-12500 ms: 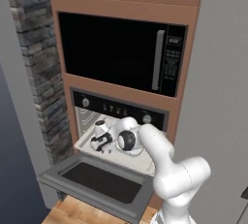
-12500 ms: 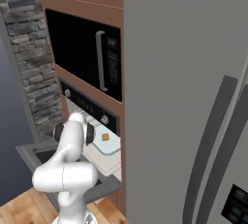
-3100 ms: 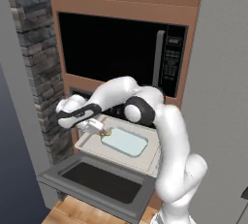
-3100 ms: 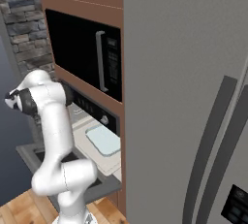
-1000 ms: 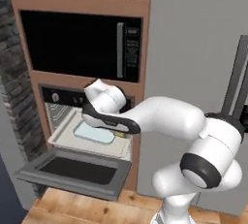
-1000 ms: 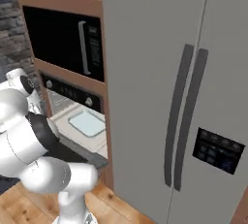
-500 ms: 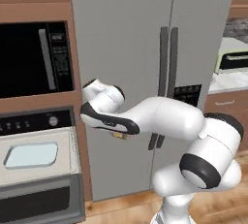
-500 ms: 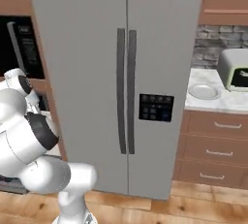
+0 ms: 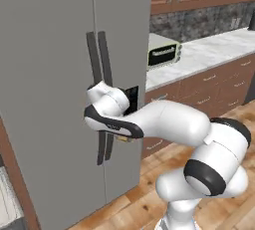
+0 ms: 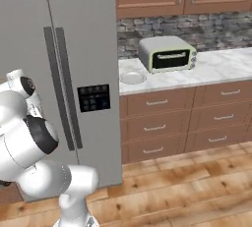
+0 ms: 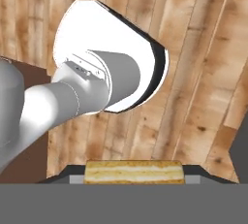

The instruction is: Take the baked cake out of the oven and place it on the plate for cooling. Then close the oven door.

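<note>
Cake (image 11: 134,171) sits clamped between the jaws, low beside the fridge (image 9: 55,74), held so it can ride to the plate (image 10: 132,77). That plate waits on the counter (image 10: 216,69), just right of the fridge, near the toaster oven (image 10: 167,53).

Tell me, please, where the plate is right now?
In the right base view, the plate sits on the pale counter, just left of the green toaster oven and right of the fridge.

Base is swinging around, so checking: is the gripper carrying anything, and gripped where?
Yes: the baked cake, pinched by its two opposite sides between the fingers, hanging over the wood floor.
</note>
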